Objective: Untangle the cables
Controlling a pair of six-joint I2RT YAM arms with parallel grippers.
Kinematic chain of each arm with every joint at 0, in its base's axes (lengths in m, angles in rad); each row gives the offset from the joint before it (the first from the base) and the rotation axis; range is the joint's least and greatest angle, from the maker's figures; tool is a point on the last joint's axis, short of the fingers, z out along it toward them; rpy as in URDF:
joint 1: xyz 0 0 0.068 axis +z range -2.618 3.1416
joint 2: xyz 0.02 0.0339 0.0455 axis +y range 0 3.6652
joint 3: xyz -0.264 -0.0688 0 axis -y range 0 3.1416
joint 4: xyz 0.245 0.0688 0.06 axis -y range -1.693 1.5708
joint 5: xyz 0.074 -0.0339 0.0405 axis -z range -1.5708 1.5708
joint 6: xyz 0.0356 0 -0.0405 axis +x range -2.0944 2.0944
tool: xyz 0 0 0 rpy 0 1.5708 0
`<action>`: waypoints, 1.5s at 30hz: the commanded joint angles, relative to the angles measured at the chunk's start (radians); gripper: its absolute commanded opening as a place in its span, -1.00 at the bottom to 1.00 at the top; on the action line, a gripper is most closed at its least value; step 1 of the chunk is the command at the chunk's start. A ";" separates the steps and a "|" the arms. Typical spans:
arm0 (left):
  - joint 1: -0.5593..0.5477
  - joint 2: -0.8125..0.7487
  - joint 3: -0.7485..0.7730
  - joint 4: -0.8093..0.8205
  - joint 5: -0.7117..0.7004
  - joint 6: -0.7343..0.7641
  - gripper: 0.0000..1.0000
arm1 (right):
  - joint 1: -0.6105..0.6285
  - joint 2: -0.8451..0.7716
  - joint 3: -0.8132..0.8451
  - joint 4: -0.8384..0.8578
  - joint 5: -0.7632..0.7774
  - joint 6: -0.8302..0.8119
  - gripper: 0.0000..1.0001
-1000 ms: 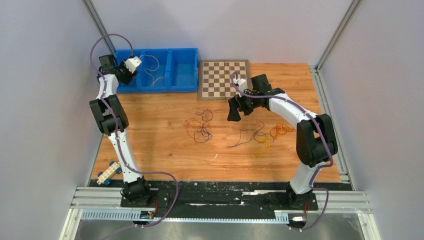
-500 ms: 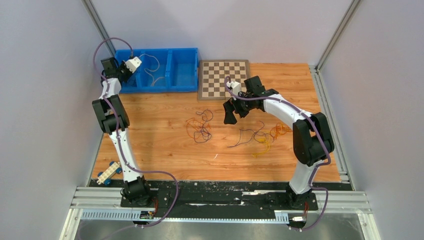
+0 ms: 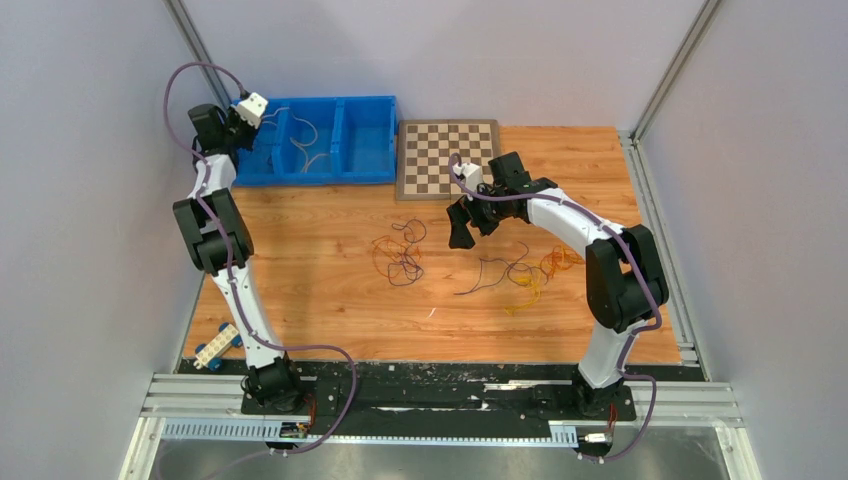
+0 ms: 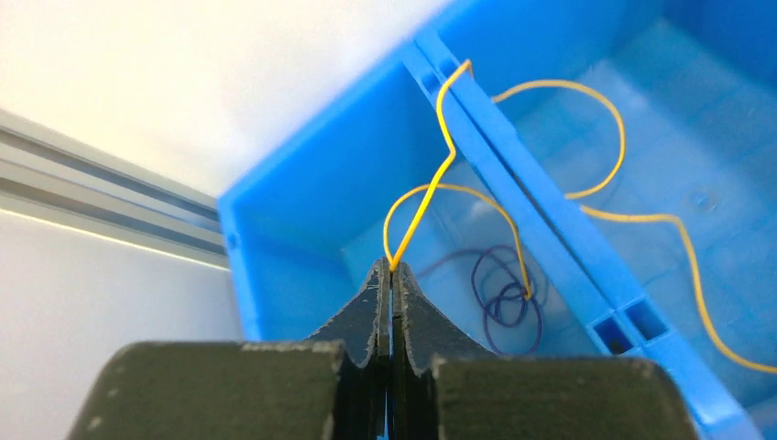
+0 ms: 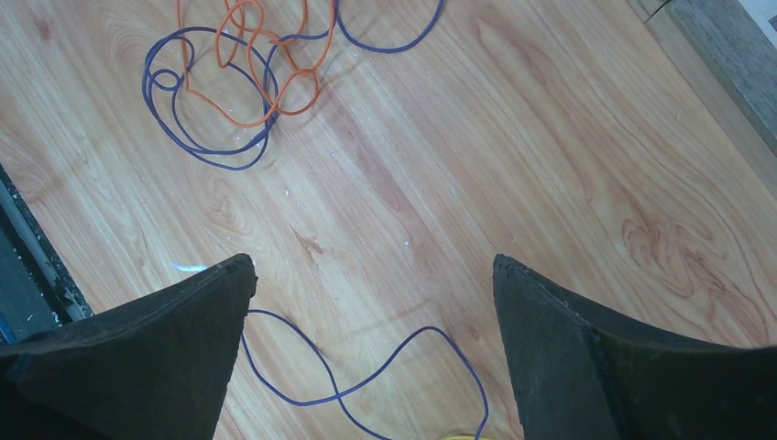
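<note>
Near left edge of the desk [image 3: 330, 310]: a small cream-and-blue toy [image 3: 215, 347] is noted beside the left arm. What exactly it is cannot be told.

Mid-desk: the cables are found in two loose groups, well apart. An orange-and-purple tangle [image 3: 400, 250] is laid near the centre. A second tangle [image 3: 525, 270] of dark purple, yellow and orange is spread to its right, in front of the right arm's elbow.

Right end effector [image 3: 462, 225]: held above bare wood, between the two groups and a little farther back than both. In the wrist view its fingers [image 5: 137, 357] are seen spread wide, with nothing between them. A loose purple strand [image 5: 366, 380] is seen on the wood below, apart from both fingers.

Far edge: a chessboard [image 3: 447, 158] is laid flat, just beside a blue bin [image 3: 330, 178] divided into compartments.

Left end effector [image 4: 392, 270]: raised over the bin's left end. The jaws are pressed together and a yellow cable [image 4: 440, 165] is pinched at their tips. From the pinch the cable is looped upward, draped over a divider [image 4: 513, 156] and trailed into the next compartment. A coiled purple cable [image 4: 504, 298] is seen on the floor of the compartment under the end effector.
</note>
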 commanded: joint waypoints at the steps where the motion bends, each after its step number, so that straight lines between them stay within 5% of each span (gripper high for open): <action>1: 0.012 -0.148 -0.027 0.106 0.019 -0.187 -1.00 | 0.005 -0.037 0.007 0.008 0.009 -0.016 1.00; 14: 0.011 -0.185 0.017 -0.100 0.095 -0.474 -1.00 | 0.002 -0.045 -0.004 0.008 0.022 -0.022 1.00; 21: -0.004 -0.178 0.007 -0.145 0.227 -0.453 -1.00 | 0.003 -0.039 -0.005 0.009 0.014 -0.016 1.00; 28: -0.009 -0.225 -0.084 0.026 0.339 -0.516 -1.00 | 0.004 -0.042 -0.007 0.007 0.019 -0.017 1.00; 45: -0.015 -0.198 -0.064 0.118 0.453 -0.644 -1.00 | 0.003 -0.029 -0.001 0.007 0.023 -0.018 1.00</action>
